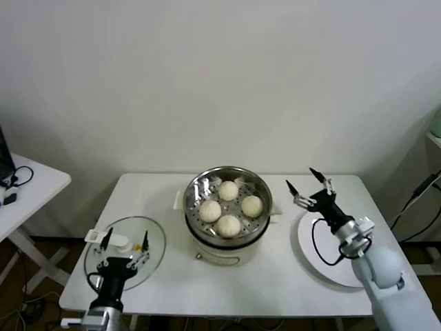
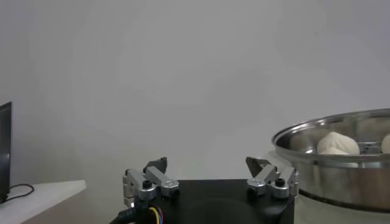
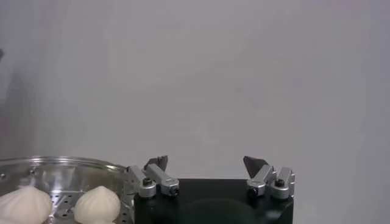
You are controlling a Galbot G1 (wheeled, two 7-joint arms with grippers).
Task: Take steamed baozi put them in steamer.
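All four steamed baozi [image 1: 229, 207] sit inside the steamer [image 1: 196, 189] mid-table [image 1: 158, 276], so I judge loading done. Plate [image 1: 310, 256] bare; my right pincer [image 1: 309, 186] hangs released above it, beside the rim. Left pincer [image 1: 125, 247] spread over the glass lid [image 1: 157, 243], near the front edge.

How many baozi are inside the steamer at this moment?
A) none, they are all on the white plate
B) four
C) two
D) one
B: the head view shows four baozi lying on the perforated floor of the steamer, while the white plate to its right holds none.
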